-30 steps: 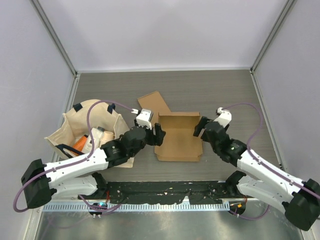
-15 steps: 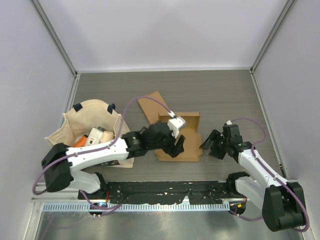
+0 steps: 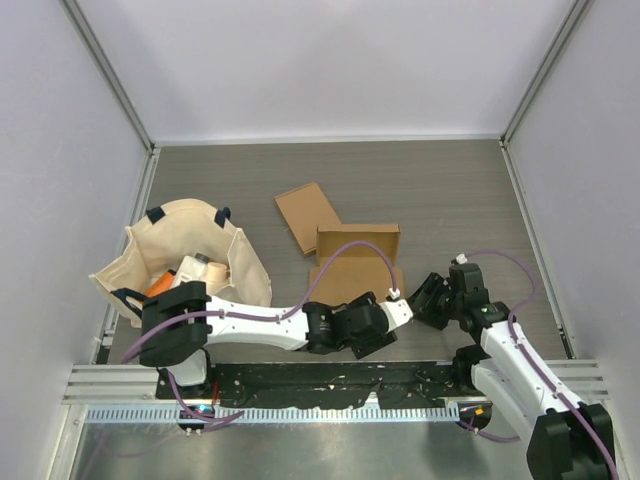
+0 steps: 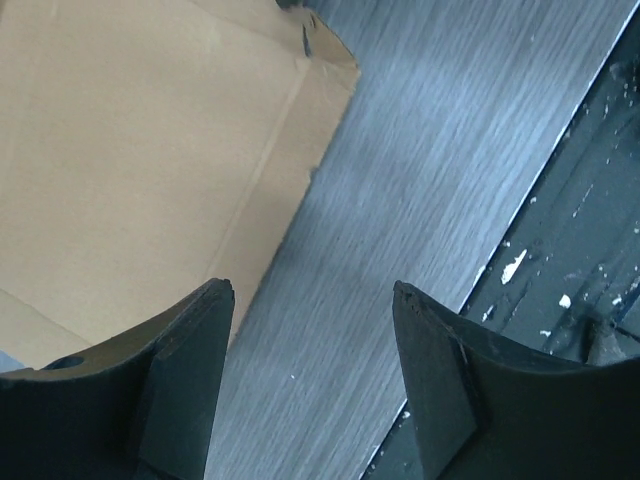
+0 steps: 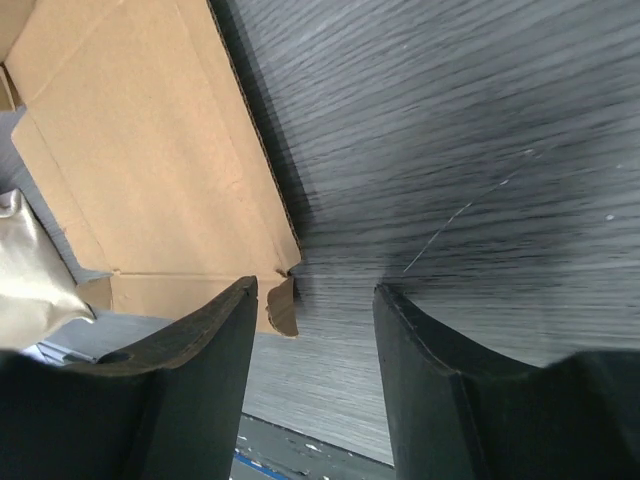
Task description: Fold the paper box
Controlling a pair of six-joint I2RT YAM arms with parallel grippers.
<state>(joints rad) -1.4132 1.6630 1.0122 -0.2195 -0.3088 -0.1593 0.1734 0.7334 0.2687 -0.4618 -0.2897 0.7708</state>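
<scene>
The open cardboard box (image 3: 355, 272) lies in the middle of the table (image 3: 440, 190). The left gripper (image 4: 312, 300) hovers at its near edge, jaws spread and empty. The right gripper (image 5: 315, 290), jaws also spread, is beside its near right corner.

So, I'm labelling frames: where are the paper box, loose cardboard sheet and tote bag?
paper box (image 3: 355, 275), top view, base panel.
loose cardboard sheet (image 3: 308, 212), top view, its middle.
tote bag (image 3: 250, 275), top view, right side wall.

White arms (image 3: 250, 322), black joints (image 3: 335, 328), purple cables (image 3: 350, 247)
</scene>
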